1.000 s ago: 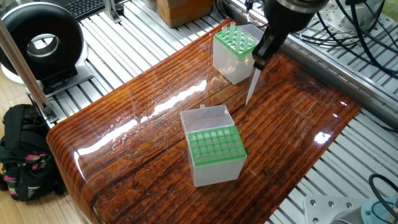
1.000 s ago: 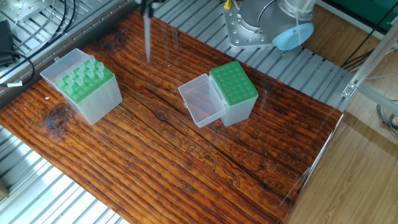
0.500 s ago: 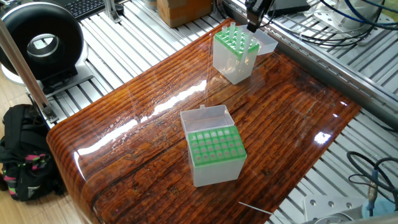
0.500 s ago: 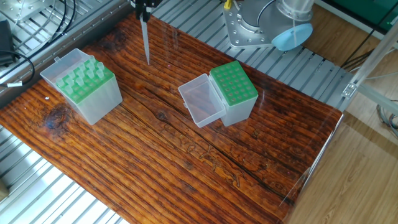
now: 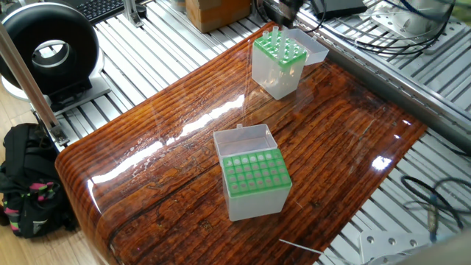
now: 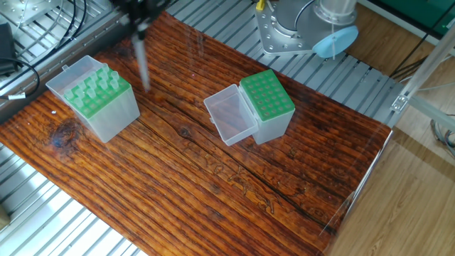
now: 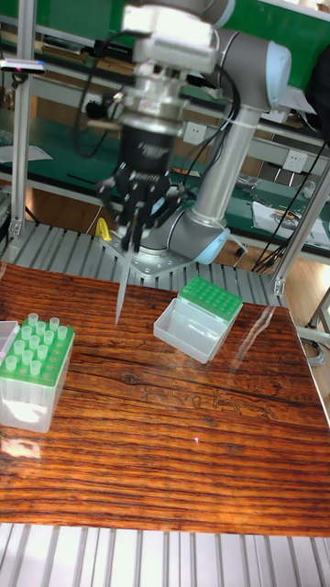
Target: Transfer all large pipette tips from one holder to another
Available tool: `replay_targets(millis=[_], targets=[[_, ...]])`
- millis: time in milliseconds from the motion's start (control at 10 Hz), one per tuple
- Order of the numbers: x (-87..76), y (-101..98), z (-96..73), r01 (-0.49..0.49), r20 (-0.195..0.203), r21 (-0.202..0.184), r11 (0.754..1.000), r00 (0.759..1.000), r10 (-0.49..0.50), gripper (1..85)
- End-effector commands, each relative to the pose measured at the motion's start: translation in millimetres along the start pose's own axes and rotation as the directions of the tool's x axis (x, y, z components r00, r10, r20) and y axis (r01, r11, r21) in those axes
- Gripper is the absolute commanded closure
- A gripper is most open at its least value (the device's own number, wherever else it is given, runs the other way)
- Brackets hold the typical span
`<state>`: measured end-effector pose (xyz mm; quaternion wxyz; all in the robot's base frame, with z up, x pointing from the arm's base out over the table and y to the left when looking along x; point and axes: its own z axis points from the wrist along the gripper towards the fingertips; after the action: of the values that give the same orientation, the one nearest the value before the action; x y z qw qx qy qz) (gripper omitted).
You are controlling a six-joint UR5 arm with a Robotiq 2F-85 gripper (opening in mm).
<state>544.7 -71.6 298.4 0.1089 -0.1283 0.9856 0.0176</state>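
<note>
My gripper [image 7: 136, 234] hangs above the table, shut on one large pipette tip [image 7: 121, 289] that points down, well above the wood. That tip [image 6: 143, 60] shows blurred in the other fixed view, just right of the clear holder [image 6: 96, 99], whose green rack carries several upright tips [image 7: 35, 344]. The second holder [image 7: 211, 301] stands mid-table with its green rack showing no tips and its clear lid [image 7: 186, 332] folded open. In one fixed view only a dark blur of the gripper [image 5: 282, 9] shows at the top edge, behind the holder with tips [image 5: 280, 62].
The wooden table [image 5: 184, 147] rests on a slatted aluminium frame. A black ring-shaped device [image 5: 48, 48] and a black bag [image 5: 26, 180] lie off its left side. Cables [image 5: 412, 37] run at the right. The arm's base [image 6: 284, 28] stands behind the table.
The gripper with the tip has moved sideways toward the holder that carries tips, and is motion-blurred. Both holders have stayed put.
</note>
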Motion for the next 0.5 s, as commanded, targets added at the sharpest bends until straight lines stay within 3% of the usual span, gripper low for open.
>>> replay_targets(millis=[0, 200, 400], targets=[[-46.7, -28.5, 34.3, 0.036, 0.023, -0.028, 0.999, 0.999, -0.036, 78.0], [-42.5, -33.0, 38.0, 0.042, 0.001, 0.009, 0.999, 0.999, -0.042, 78.0], [-28.1, -23.7, 30.7, -0.007, -0.030, 0.007, 1.000, 1.000, 0.008, 78.0]])
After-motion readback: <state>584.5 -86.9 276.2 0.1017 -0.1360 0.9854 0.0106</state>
